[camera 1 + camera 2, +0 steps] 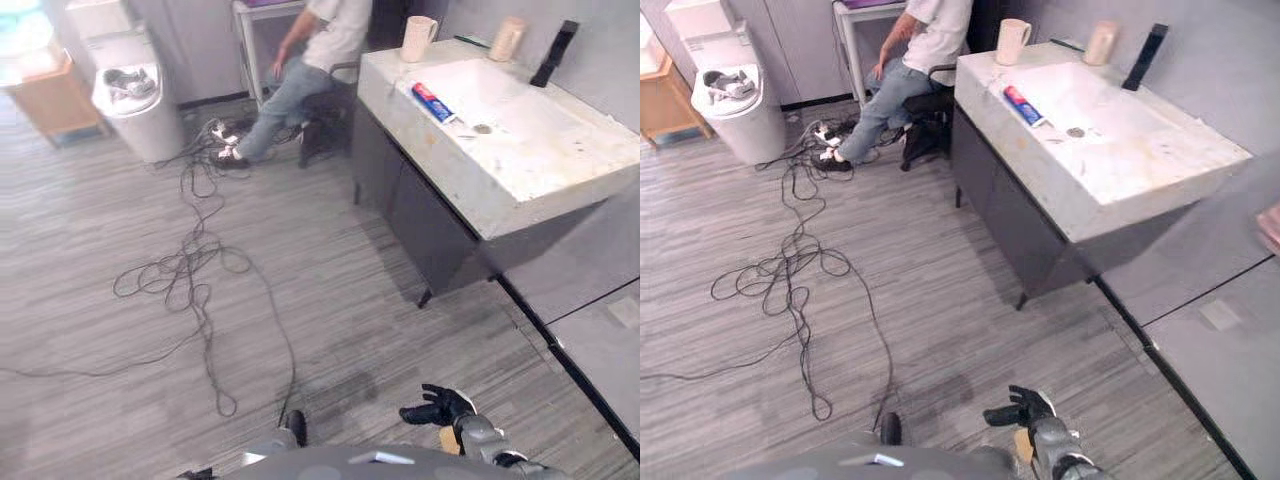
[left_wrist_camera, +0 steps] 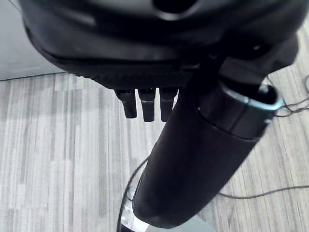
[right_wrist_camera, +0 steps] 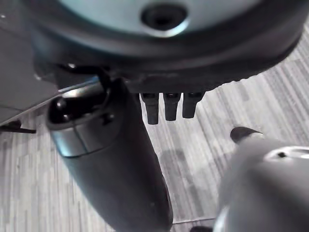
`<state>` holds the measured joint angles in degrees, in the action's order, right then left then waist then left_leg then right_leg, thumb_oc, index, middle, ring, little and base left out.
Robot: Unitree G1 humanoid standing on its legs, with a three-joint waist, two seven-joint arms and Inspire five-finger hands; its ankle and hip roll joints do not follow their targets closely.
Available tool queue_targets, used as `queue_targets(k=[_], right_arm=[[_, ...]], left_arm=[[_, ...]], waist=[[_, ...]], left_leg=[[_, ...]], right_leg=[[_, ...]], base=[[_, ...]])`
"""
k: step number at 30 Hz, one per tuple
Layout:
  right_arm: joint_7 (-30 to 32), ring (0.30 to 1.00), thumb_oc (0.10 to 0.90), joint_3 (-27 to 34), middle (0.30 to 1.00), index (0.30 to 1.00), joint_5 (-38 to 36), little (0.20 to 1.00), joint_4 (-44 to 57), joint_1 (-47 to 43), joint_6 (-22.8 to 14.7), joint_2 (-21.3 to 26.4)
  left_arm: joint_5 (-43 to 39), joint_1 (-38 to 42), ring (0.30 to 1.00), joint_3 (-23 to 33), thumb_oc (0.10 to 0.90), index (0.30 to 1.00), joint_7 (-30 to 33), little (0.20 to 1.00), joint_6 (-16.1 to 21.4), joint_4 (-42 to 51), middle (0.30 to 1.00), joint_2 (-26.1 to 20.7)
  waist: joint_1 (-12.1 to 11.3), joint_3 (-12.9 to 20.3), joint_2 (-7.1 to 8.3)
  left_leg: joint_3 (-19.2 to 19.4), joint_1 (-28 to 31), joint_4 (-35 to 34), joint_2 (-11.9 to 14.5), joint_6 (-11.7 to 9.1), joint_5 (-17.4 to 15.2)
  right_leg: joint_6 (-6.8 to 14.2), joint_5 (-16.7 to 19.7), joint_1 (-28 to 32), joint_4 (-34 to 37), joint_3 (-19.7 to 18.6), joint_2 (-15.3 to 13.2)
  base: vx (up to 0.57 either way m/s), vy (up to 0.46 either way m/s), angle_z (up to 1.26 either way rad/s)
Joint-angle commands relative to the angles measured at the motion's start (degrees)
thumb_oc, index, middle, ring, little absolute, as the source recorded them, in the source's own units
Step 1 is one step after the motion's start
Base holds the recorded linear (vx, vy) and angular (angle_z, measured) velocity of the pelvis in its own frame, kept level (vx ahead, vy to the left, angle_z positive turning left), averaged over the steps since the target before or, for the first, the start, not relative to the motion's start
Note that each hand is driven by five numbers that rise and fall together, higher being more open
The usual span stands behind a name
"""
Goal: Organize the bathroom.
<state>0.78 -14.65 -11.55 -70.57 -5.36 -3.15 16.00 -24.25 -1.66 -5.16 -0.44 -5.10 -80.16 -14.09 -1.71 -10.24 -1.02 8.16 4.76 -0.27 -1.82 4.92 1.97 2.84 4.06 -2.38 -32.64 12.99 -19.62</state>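
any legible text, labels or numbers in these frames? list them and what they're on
None can be read.
Toothpaste tube on the sink counter: has print, too small and blurred to read.
Cup and second cup at the counter's back: no visible marking.
White bin: no visible label.

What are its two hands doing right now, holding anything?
Left hand: open, fingers straight over the floor, holding nothing.
Right hand: open, fingers spread, holding nothing.
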Motion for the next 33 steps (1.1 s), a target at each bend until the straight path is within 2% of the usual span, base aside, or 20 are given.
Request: queue_targets(k=[1, 2, 4, 6, 7, 8, 10, 12, 18, 20, 21, 23, 24, 25, 26, 28, 29, 31, 32, 33], right_arm=[[-2.27, 0.9, 0.8, -0.09, 0.9, 0.9, 1.74, 0.9, -1.13, 0.83, 0.23, 4.7], [-2.1, 0.9, 0.8, 0.16, 0.9, 0.9, -1.0, 0.9, -2.18, 1.69, 0.28, 4.85], [-2.04, 0.9, 0.8, 0.27, 0.9, 0.9, -2.96, 0.9, -3.13, 2.34, 0.13, 4.45], [-2.31, 0.9, 0.8, -0.25, 0.9, 0.9, -2.87, 0.9, -3.56, 2.31, -0.33, 3.56], [-2.65, 0.9, 0.8, -1.22, 0.9, 0.9, -2.17, 0.9, -2.79, 2.42, -0.87, 3.26], [-2.71, 0.9, 0.8, -1.87, 0.9, 0.9, -1.9, 0.9, -1.79, 3.06, -0.88, 3.39], [-2.79, 0.9, 0.8, -2.12, 0.9, 0.9, -2.0, 0.9, -1.27, 3.47, -0.86, 3.47], [-3.68, 0.9, 0.8, -2.45, 0.9, 0.9, -1.94, 0.9, 0.07, 4.51, 0.19, 3.42], [-3.8, 0.9, 0.8, -0.47, 0.9, 0.9, -3.47, 0.9, -1.06, 6.42, 1.05, 3.32], [-3.61, 0.9, 0.8, 0.23, 0.9, 0.9, -3.57, 0.9, -1.57, 7.0, 1.78, 3.01], [-3.61, 0.9, 0.8, 0.23, 0.9, 0.9, -3.57, 0.9, -1.57, 7.0, 1.78, 2.98], [-3.58, 0.9, 0.8, 0.11, 0.9, 0.9, -3.36, 0.9, -1.44, 6.51, 2.55, 3.1], [-3.37, 0.9, 0.8, -0.19, 0.9, 0.9, -3.97, 0.9, -0.97, 6.32, 2.74, 3.24], [-3.36, 0.9, 0.8, -0.25, 0.9, 0.9, -4.19, 0.9, -0.97, 6.25, 2.62, 3.23], [-3.86, 0.9, 0.8, -0.09, 0.9, 0.9, -4.4, 0.9, -0.9, 5.41, 1.75, 3.3], [-4.07, 0.9, 0.8, -0.22, 0.9, 0.9, -2.81, 0.9, -0.56, 5.06, 1.59, 3.3], [-3.37, 0.9, 0.8, -0.68, 0.9, 0.9, -2.56, 0.9, -0.87, 4.48, 0.66, 2.84], [-2.81, 0.9, 0.8, -0.85, 0.9, 0.9, -2.15, 0.9, -1.39, 3.92, 0.09, 2.4], [-2.99, 0.9, 0.8, -1.49, 0.9, 0.9, -1.55, 0.9, -2.38, 2.79, -0.89, 2.33], [-3.17, 0.9, 0.8, -2.31, 0.9, 0.9, -1.0, 0.9, -2.62, 2.08, -0.99, 2.34]], left_arm=[[-0.75, 1.19, 0.9, -1.55, 0.8, 0.9, -0.88, 0.9, 1.09, 0.86, 0.9, -2.09], [-0.07, 1.93, 0.9, -2.59, 0.8, 0.9, -1.89, 0.9, 1.79, 1.5, 0.9, -2.57], [0.76, 2.83, 0.9, -3.67, 0.8, 0.9, -2.16, 0.9, 3.4, 2.07, 0.9, -2.81], [1.09, 4.09, 0.9, -4.36, 0.8, 0.9, -1.88, 0.9, 5.08, 3.16, 0.9, -3.02], [1.22, 5.45, 0.9, -4.73, 0.8, 0.9, -1.66, 0.9, 5.98, 4.38, 0.9, -3.26], [0.58, 6.51, 0.9, -5.29, 0.8, 0.9, -1.61, 0.9, 6.75, 5.06, 0.9, -3.02], [0.58, 7.01, 0.9, -5.22, 0.8, 0.9, -1.65, 0.9, 7.04, 5.42, 0.9, -2.8], [2.79, 8.33, 0.9, -5.18, 0.8, 0.9, -0.12, 0.9, 8.28, 6.47, 0.9, -2.3], [6.49, 9.23, 0.9, -6.09, 0.8, 0.9, -0.55, 0.9, 7.34, 7.3, 0.9, -2.2], [7.93, 9.35, 0.9, -5.93, 0.8, 0.9, -1.27, 0.9, 5.11, 7.64, 0.9, -1.77], [7.93, 9.35, 0.9, -5.93, 0.8, 0.9, -1.27, 0.9, 5.11, 7.64, 0.9, -1.79], [7.11, 8.96, 0.9, -5.83, 0.8, 0.9, -0.57, 0.9, 4.69, 7.08, 0.9, -1.16], [6.83, 8.81, 0.9, -5.74, 0.8, 0.9, 0.28, 0.9, 4.11, 7.15, 0.9, -0.72], [6.76, 8.77, 0.9, -5.72, 0.8, 0.9, 0.53, 0.9, 4.02, 7.12, 0.9, -0.59], [7.1, 7.95, 0.9, -5.64, 0.8, 0.9, 1.5, 0.9, 4.24, 6.65, 0.9, 0.02], [7.06, 7.29, 0.9, -5.31, 0.8, 0.9, 2.03, 0.9, 4.26, 6.75, 0.9, 0.09], [6.32, 6.35, 0.9, -5.48, 0.8, 0.9, 2.52, 0.9, 4.39, 6.96, 0.9, -0.12], [6.11, 5.81, 0.9, -5.74, 0.8, 0.9, 2.4, 0.9, 4.49, 6.92, 0.9, -0.56], [5.13, 4.9, 0.9, -5.85, 0.8, 0.9, 2.96, 0.9, 5.34, 6.64, 0.9, -1.01], [4.38, 4.07, 0.9, -6.02, 0.8, 0.9, 3.07, 0.9, 5.95, 6.26, 0.9, -1.07]], waist=[[3.3, -0.36, -1.54], [5.43, -0.24, -1.89], [6.92, 0.13, -1.7], [7.3, -0.02, -0.7], [8.03, -0.14, 0.59], [9.01, -0.23, 2.07], [9.26, -0.41, 2.54], [9.87, -1.84, 4.23], [12.11, 0.27, 4.26], [13.34, 2.1, 3.11], [13.37, 2.21, 3.19], [13.38, 2.8, 3.46], [12.9, 2.78, 4.07], [12.78, 2.77, 4.15], [11.43, 2.29, 4.57], [11.0, 2.19, 5.09], [10.2, 1.57, 5.09], [9.78, 1.54, 4.78], [8.59, 1.83, 4.05], [7.41, 1.75, 3.39]], left_leg=[[-2.08, -0.44, -3.65, 3.08, -2.74, 0.36], [-4.52, 0.13, -4.73, 2.38, -2.81, 0.7], [-5.89, 0.34, -4.73, 1.42, -2.65, 0.38], [-5.85, 1.08, -4.71, 0.39, -2.5, -0.85], [-5.36, 1.46, -4.45, -0.9, -2.51, -2.52], [-5.46, 2.66, -4.52, -2.97, -2.61, -4.32], [-5.28, 3.16, -4.34, -3.7, -2.57, -4.96], [-3.62, 5.71, -1.39, -5.18, -2.46, -8.67], [-3.79, 7.85, 4.53, -5.52, -1.86, -13.59], [-1.68, 7.02, 16.31, -1.92, -5.66, -7.34], [-1.69, 6.91, 16.28, -2.01, -5.65, -7.25], [-0.11, 0.58, 32.3, 0.47, -8.34, -0.1], [-0.75, -4.4, 40.65, 0.69, -8.82, 2.2], [-1.08, -5.88, 42.65, 0.55, -8.78, 2.22], [-2.65, -14.53, 48.27, -0.04, -7.85, 2.17], [-2.56, -17.97, 48.34, 0.99, -6.27, 0.86], [-2.7, -18.62, 39.77, 3.12, -4.37, -0.63], [-4.11, -17.18, 26.28, 3.76, -3.82, -0.32], [-9.22, -16.03, 9.9, 3.57, -3.93, 0.7], [-14.15, -15.39, -0.45, 3.47, -4.43, 2.52]], right_leg=[[2.11, 5.63, -6.36, -6.51, -7.97, 0.67], [1.72, 4.34, -8.84, -6.39, -9.73, 7.69], [1.53, 3.7, -10.98, -3.95, -10.38, 12.84], [2.42, 2.98, -12.11, 5.12, -9.16, 14.84], [3.57, 2.16, -12.15, 17.6, -7.92, 17.09], [5.41, 7.46, -12.92, 30.67, -7.42, 18.25], [5.82, 9.26, -13.12, 32.65, -6.72, 18.69], [6.04, 11.39, -14.31, 34.52, -2.62, 19.54], [2.52, 7.54, -10.49, 31.17, -5.95, 19.98], [-0.01, 4.36, -7.16, 30.12, -7.96, 20.29], [0.0, 4.39, -7.27, 30.12, -7.98, 20.2], [-2.03, 2.36, -4.13, 30.59, -9.89, 20.24], [-3.03, 1.71, -2.62, 30.51, -11.18, 19.91], [-3.18, 1.59, -2.38, 30.39, -11.55, 19.9], [-3.76, 0.97, -0.1, 30.4, -14.37, 20.2], [-4.11, 0.66, 0.73, 30.77, -15.73, 20.17], [-4.25, -0.94, 2.19, 30.69, -18.1, 20.74], [-3.49, -2.18, 2.86, 30.76, -20.11, 21.21], [-2.38, -3.21, 3.43, 31.32, -24.15, 22.46], [-2.07, -4.1, 4.18, 31.49, -26.34, 23.6]], base=[[0.26, 0.375, 0.65], [0.25, 0.25, 0.38], [0.27, 0.135, 0.7], [0.3, 0.081, 1.27], [0.41, 0.067, 0.41], [0.43, 0.077, 0.0], [0.31, 0.075, -0.19], [0.5, 0.095, -0.46], [0.53, 0.055, 0.13], [0.46, -0.004, 0.48], [0.34, -0.062, -0.01], [0.34, -0.078, -0.27], [0.24, -0.045, -0.26], [0.38, 0.035, -0.46], [0.33, 0.079, -0.93], [0.32, 0.127, -1.4], [0.29, 0.218, -1.15], [0.36, 0.308, -1.07], [0.45, 0.369, -1.6], [0.44, 0.355, -1.76]])
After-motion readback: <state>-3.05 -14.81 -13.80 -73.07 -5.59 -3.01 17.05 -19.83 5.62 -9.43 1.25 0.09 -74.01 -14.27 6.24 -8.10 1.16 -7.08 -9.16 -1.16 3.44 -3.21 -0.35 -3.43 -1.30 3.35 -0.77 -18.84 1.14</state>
